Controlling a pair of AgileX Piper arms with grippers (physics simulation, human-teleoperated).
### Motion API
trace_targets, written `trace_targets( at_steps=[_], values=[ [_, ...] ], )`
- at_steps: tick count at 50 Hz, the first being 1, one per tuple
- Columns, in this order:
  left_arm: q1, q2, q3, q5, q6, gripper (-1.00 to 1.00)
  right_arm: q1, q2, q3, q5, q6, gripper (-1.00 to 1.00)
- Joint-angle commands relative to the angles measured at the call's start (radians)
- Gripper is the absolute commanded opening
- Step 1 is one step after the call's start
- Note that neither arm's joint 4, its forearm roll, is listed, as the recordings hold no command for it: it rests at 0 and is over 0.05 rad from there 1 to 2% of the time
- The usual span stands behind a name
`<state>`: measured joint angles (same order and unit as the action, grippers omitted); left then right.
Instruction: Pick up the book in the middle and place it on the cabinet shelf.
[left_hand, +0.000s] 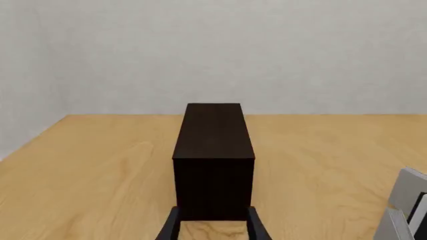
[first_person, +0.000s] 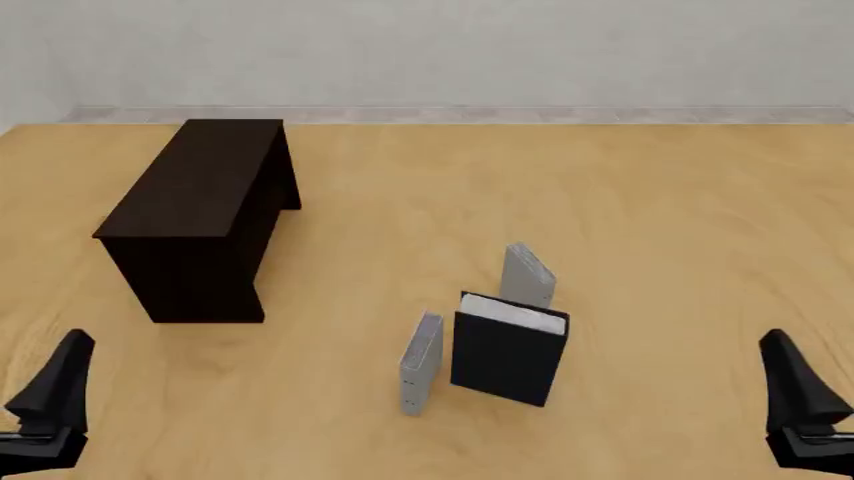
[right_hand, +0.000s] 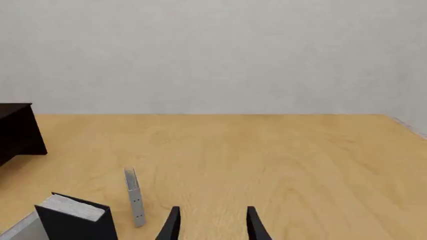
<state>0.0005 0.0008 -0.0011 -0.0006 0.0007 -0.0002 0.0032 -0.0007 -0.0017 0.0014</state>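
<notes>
Navy book (first_person: 507, 355) upright between grey books, both grippers apart from it

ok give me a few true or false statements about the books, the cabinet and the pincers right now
1. The dark book stands upright on the table between two thin grey books. True.
2. The left pincer is gripping the dark book. False: it is open, empty and away from the books.
3. The cabinet stands left of the books in the front view. True.
4. The dark book already sits on the cabinet shelf. False: it is on the table.
5. The right pincer holds nothing. True.
</notes>
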Motion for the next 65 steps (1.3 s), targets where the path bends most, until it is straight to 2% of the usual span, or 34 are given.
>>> trace_targets(
  at_steps=[1,15,18,21,22,28,29,31,38,40,42,48,53,56,57,60,65],
  values=[
    [0.008,0.002,-0.001,-0.004,0.012,1.0,0.0,0.009,-0.001,-0.007,0.0,1.0],
    [0.015,0.021,-0.016,-0.002,0.022,1.0,0.0,0.016,-0.001,-0.012,0.004,1.0],
    [0.019,0.12,-0.026,-0.06,0.043,1.0,0.0,0.02,-0.001,-0.017,0.004,1.0],
    [-0.018,0.121,-0.045,-0.054,0.086,1.0,0.0,0.018,-0.002,-0.014,0.003,1.0],
    [-0.023,0.173,-0.056,-0.075,0.069,1.0,0.0,0.019,-0.001,-0.015,0.005,1.0],
    [-0.066,0.208,-0.088,-0.086,0.097,1.0,0.0,0.021,-0.001,-0.017,0.003,1.0],
    [-0.106,0.247,-0.106,-0.104,0.105,1.0,0.0,0.023,-0.002,-0.018,0.004,1.0],
    [-0.112,0.253,-0.107,-0.115,0.123,1.0,0.0,0.023,-0.001,-0.019,0.003,1.0],
    [-0.218,0.38,-0.158,-0.202,0.187,1.0,0.0,0.019,-0.001,-0.015,0.001,1.0],
    [-0.225,0.371,-0.157,-0.236,0.244,1.0,0.0,0.02,-0.001,-0.016,0.004,1.0],
    [-0.231,0.439,-0.174,-0.263,0.221,1.0,0.0,0.019,-0.002,-0.015,0.001,1.0],
    [-0.282,0.519,-0.218,-0.306,0.247,1.0,0.0,0.019,-0.001,-0.016,0.001,1.0],
    [-0.362,0.599,-0.241,-0.349,0.307,1.0,0.0,0.019,-0.001,-0.016,0.001,1.0],
    [-0.392,0.612,-0.252,-0.352,0.324,1.0,0.0,0.017,-0.002,-0.013,0.003,1.0],
    [-0.402,0.613,-0.249,-0.363,0.351,1.0,0.0,0.019,-0.002,-0.015,0.003,1.0],
    [-0.434,0.629,-0.296,-0.305,0.314,1.0,0.0,0.014,-0.002,-0.01,0.002,1.0],
    [-0.481,0.644,-0.343,-0.271,0.335,1.0,0.0,0.016,-0.001,-0.013,0.002,1.0]
  ],
)
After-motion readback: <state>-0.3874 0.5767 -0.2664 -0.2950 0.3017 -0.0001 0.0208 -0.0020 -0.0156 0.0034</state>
